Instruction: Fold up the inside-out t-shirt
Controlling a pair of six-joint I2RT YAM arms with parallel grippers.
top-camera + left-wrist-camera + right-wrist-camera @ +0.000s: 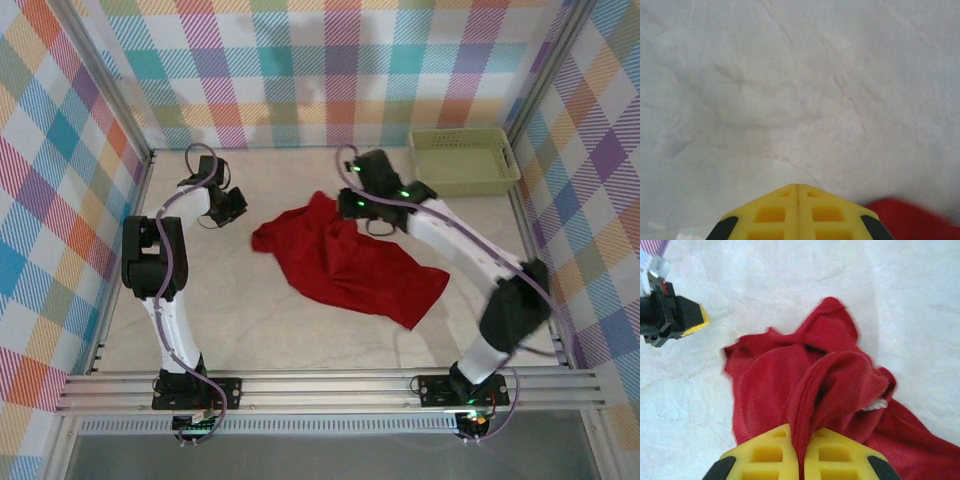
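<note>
- The right arm arches toward 11 o'clock; the right pincer pinches a fold of the shirt.
- The left pincer is pressed closed, empty, over the pale bench.
- Plaid walls around.

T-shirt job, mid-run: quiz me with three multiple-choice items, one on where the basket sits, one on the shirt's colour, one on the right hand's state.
1. Where is the basket?
A. Far right corner of the table
B. Near left corner
C. Middle of the near edge

2. What colour is the shirt?
A. Blue
B. Pale green
C. Deep red

3. What state is the right hand in?
A. Open over the basket
B. Shut on a fold of the shirt
C. Open over bare table

Answers:
1 A, the top view shows it by the far right walls.
2 C, it is red in the top and wrist views.
3 B, the right wrist view shows cloth pinched in it.
</note>
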